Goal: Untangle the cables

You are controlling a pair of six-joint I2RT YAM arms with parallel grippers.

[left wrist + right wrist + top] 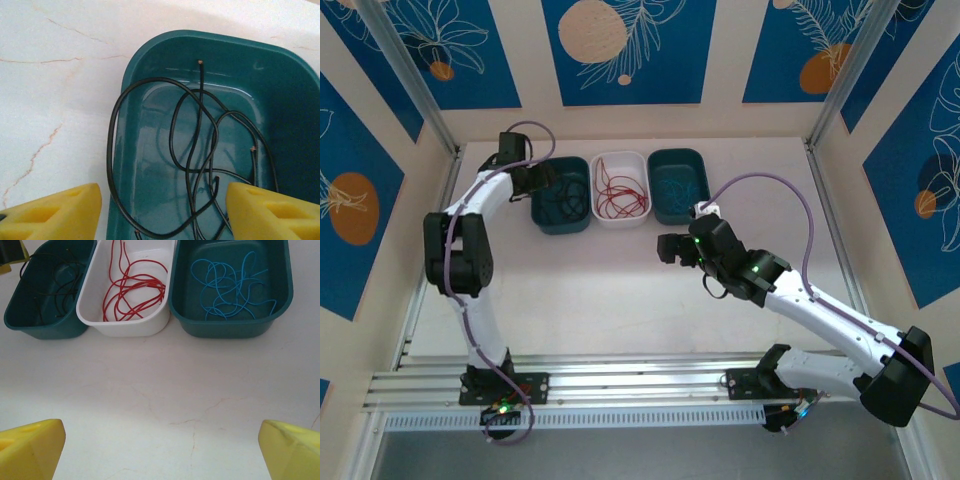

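Observation:
The cables lie sorted by colour in three bins at the back of the table. Black cables loop loosely in the left teal bin, and one loop hangs out over its left rim. My left gripper hovers open just above them, gripping nothing, one yellow fingertip outside the rim. Red cables fill the white bin. Blue cables lie in the right teal bin. My right gripper stands wide open over bare table in front of the bins.
The three bins sit side by side, touching, near the back wall. The left arm curls along the left side, and the right arm reaches in diagonally from the right. Metal rails run along the table's left and right edges.

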